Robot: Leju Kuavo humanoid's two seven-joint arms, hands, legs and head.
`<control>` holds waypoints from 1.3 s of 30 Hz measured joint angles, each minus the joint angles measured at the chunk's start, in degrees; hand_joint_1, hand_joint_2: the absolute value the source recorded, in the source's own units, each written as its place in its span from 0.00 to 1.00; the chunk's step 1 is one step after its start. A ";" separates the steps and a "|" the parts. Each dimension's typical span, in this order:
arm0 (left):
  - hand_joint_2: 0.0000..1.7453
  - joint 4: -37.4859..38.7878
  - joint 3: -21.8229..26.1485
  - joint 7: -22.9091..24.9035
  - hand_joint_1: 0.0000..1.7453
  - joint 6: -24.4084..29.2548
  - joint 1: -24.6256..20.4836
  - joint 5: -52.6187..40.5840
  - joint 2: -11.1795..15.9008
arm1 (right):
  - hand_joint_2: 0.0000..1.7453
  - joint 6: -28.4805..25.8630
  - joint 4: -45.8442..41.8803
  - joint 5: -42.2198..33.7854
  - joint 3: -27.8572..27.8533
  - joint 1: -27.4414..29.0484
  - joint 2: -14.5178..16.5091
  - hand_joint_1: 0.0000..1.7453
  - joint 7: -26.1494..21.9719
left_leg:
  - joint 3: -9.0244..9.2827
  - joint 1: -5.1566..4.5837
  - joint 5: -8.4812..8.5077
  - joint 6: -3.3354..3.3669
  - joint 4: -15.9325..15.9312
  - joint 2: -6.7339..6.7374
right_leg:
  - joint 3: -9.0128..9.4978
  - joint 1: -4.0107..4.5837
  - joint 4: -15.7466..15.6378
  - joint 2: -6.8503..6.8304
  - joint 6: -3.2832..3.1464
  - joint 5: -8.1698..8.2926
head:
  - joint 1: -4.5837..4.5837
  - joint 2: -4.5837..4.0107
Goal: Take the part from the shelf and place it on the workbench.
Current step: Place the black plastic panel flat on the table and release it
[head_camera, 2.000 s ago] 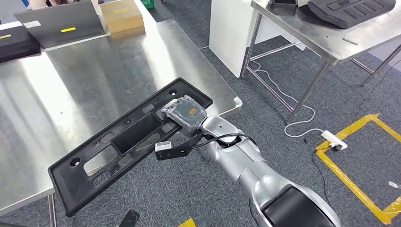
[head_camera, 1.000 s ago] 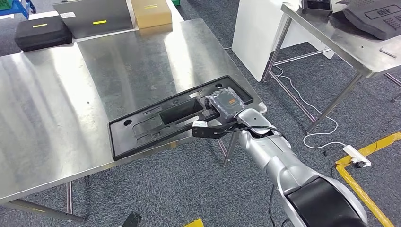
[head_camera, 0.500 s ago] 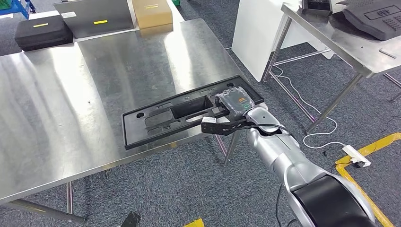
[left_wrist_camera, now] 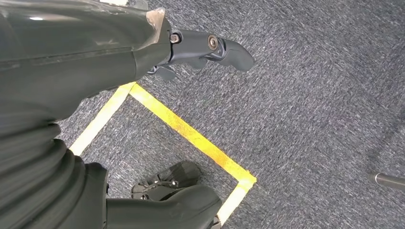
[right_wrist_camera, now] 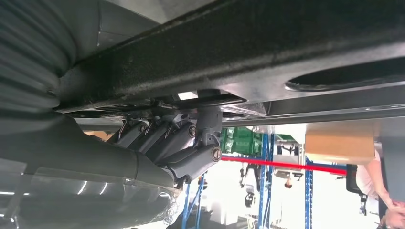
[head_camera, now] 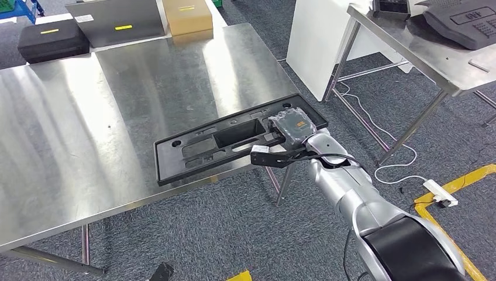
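**A:** Where is the part right now?

**B:** You have one long black part (head_camera: 234,140) lying on the steel bench (head_camera: 88,117), near the bench's front right corner. Most of it rests on the steel; its right end reaches the bench's edge beside the right hand (head_camera: 290,130).

**A:** Does the hand have it?

**B:** Yes. In the head view your right hand sits at the part's right end. In the right wrist view the fingers (right_wrist_camera: 162,138) are curled down against the part's upper side, with the thumb (right_wrist_camera: 206,125) pressing down to it too, so the hand grips that end from above.

**A:** And the other hand?

**B:** Your left hand (left_wrist_camera: 191,47) hangs over the grey carpet (left_wrist_camera: 310,95). It holds nothing. The dark fingers (left_wrist_camera: 224,47) reach out over the floor, and I cannot tell how far apart they are.

**A:** What else do you count on the bench?

**B:** Three things at the far edge: one black case (head_camera: 44,40), one grey flat box (head_camera: 117,20) leaning up, and one tan carton (head_camera: 187,14). The case and the grey box each carry one yellow label.

**A:** Anything beyond it?

**B:** One second steel bench (head_camera: 409,52) to the right with one dark moulded piece (head_camera: 462,23) on top, one white cable (head_camera: 380,146) on the carpet, and yellow tape lines (head_camera: 450,187).
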 joint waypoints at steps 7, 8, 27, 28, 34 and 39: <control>1.00 0.01 0.63 0.01 0.00 0.06 0.19 -0.15 0.00 | 1.00 -3.53 0.10 0.77 -1.41 0.00 -0.62 0.95 3.26 | 0.00 0.00 0.00 0.00 0.00 0.00 | 0.01 0.00 0.00 0.00 0.00 0.00 | 0.01 0.00; 1.00 0.02 0.68 0.02 0.00 0.11 0.25 -0.19 0.00 | 1.00 -3.92 0.13 0.72 -1.78 0.00 -0.74 0.95 3.25 | -0.01 0.00 0.00 0.00 0.00 0.00 | 0.01 0.00 0.00 0.00 0.00 0.00 | 0.01 0.00; 1.00 0.02 1.71 0.45 0.00 0.41 0.43 -0.77 0.02 | 1.00 -3.50 0.20 2.16 -2.97 0.81 2.44 0.95 0.20 | -0.03 0.05 0.00 0.00 0.01 -0.01 | -0.01 0.02 0.02 0.01 -0.01 0.00 | 0.01 0.00; 1.00 0.02 1.75 0.51 0.00 0.42 0.44 -0.78 0.02 | 1.00 -3.31 0.20 2.05 -3.04 0.81 2.48 0.95 0.27 | -0.03 0.05 0.00 0.00 0.01 -0.01 | -0.01 0.02 0.02 0.01 -0.01 0.00 | 0.01 0.00; 1.00 0.02 2.19 1.02 0.00 0.42 0.52 -1.02 0.01 | 1.00 -3.44 0.20 1.00 -4.44 0.81 2.54 0.95 0.62 | -0.03 0.05 0.00 0.00 0.01 -0.01 | -0.01 0.02 0.02 0.01 0.00 0.00 | 0.01 0.00; 1.00 0.02 2.25 1.08 0.00 0.34 0.64 -1.17 0.00 | 1.00 -2.34 0.20 1.26 -5.33 0.79 2.45 0.95 0.74 | -0.03 0.04 0.00 0.00 0.01 -0.01 | -0.01 0.01 0.02 0.01 0.00 0.00 | 0.01 0.00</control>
